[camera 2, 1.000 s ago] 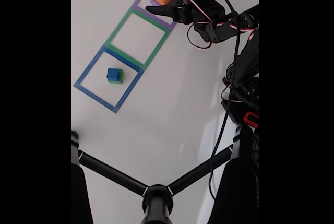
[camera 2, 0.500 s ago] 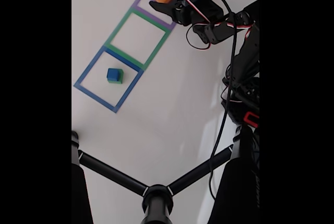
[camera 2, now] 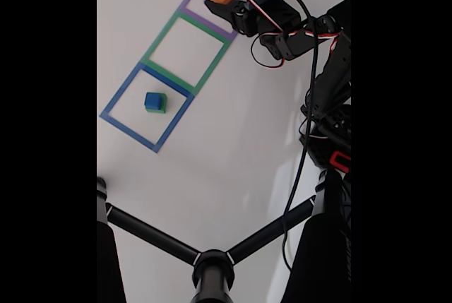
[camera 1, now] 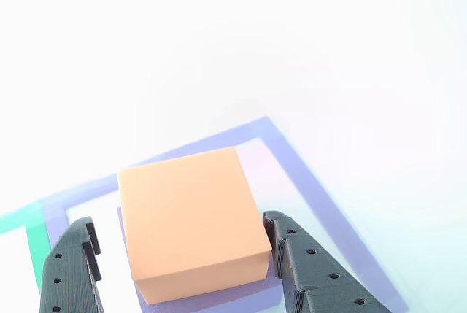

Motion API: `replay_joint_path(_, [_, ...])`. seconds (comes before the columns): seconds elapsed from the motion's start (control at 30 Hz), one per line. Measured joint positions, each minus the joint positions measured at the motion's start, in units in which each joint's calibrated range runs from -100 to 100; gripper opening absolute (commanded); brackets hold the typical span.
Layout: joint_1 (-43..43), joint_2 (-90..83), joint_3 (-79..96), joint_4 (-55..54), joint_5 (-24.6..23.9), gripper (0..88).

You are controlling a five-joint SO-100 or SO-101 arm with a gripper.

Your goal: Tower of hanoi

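- The arm [camera 2: 311,42] reaches from the right edge of the fixed view toward the upper left, wrist bent.
- The gripper [camera 1: 182,262] is spread wide, one of its dark fingers [camera 1: 310,269] on each side.
- Fingers [camera 2: 222,8] point left.

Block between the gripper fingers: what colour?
Orange block, sitting on a purple one; clearest in the other view.

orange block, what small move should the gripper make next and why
Probably close the gripper on the orange block. Its fingers already sit on either side of the block with small gaps, open, and the block rests on a purple piece inside the purple square.
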Motion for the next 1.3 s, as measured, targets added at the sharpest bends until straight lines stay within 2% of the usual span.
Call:
replay_joint_path(0.2, [0.00,0.17,0.00,0.00,0.00,21.9])
replay_joint_path(0.53, [0.00,0.51,0.00,0.00,0.00,13.5])
replay_joint_path(0.9, [0.00,0.51,0.00,0.00,0.00,12.5])
replay_joint_path(1.1, [-1.31,-5.91,0.00,7.46,0.00,12.4])
replay_joint_path(1.3, [-3.27,-19.08,-2.87,23.92,0.00,11.7])
